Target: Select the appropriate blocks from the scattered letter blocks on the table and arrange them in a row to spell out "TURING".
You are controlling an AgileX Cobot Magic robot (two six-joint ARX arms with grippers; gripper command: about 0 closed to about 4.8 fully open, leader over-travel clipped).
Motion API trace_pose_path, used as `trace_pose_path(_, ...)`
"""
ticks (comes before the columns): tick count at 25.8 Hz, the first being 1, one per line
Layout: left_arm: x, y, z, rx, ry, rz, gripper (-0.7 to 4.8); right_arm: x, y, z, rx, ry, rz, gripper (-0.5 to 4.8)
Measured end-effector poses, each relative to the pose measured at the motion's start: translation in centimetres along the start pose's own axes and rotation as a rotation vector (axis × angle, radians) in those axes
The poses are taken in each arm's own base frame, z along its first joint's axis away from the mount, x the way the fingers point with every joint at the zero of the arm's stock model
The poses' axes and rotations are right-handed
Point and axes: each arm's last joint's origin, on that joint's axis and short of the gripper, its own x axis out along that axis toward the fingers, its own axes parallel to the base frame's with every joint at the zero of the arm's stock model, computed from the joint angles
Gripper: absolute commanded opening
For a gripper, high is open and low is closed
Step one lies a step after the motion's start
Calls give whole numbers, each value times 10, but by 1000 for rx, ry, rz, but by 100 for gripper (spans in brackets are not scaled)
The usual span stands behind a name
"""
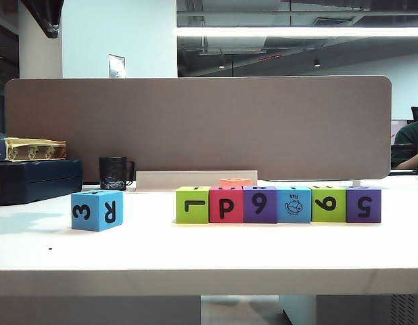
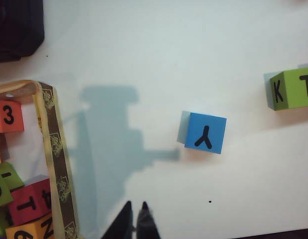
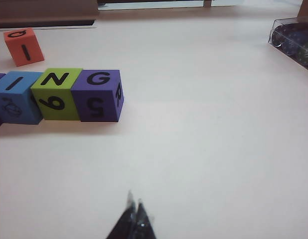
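Observation:
Six letter blocks stand in a row on the table (image 1: pixel 195 257): lime green (image 1: pixel 192 205), magenta P (image 1: pixel 226 205), purple (image 1: pixel 260 204), blue fish (image 1: pixel 294 204), lime green (image 1: pixel 329 204), purple (image 1: pixel 363 204). From above, the last three tops read I (image 3: pixel 14 97), N (image 3: pixel 57 92), G (image 3: pixel 98 94). An orange block (image 3: pixel 23 46) lies behind the row. A blue block (image 1: pixel 97 210) sits apart at the left. Only my left arm appears in the exterior view. My left gripper (image 2: pixel 135 205) is shut and empty above bare table near that blue block (image 2: pixel 205 133). My right gripper (image 3: pixel 134 196) is shut and empty, well back from the purple G block.
A patterned-rim box (image 2: pixel 57 149) holds several spare blocks. The lime green end block (image 2: pixel 293 89) of the row shows K and T. A grey-brown divider (image 1: pixel 195 128) backs the table, with a black mug (image 1: pixel 114 172) and dark case (image 1: pixel 33 179) at the left. A clear container (image 3: pixel 293 40) sits far right.

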Motion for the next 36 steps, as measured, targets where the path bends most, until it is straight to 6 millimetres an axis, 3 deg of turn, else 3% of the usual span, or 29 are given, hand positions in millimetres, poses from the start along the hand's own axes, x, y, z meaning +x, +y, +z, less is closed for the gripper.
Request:
trace_pose_path(24,0,1,0,-62,-3,38,14,0,0,0,-3,0,0,-1)
trace_pose_path(27,0,4,4,-73,-46,144,14,0,0,0,-3,0,0,-1)
trace_pose_path(36,3,4,12,-95,-200,165,18,0,0,0,-3,1,0,-1)
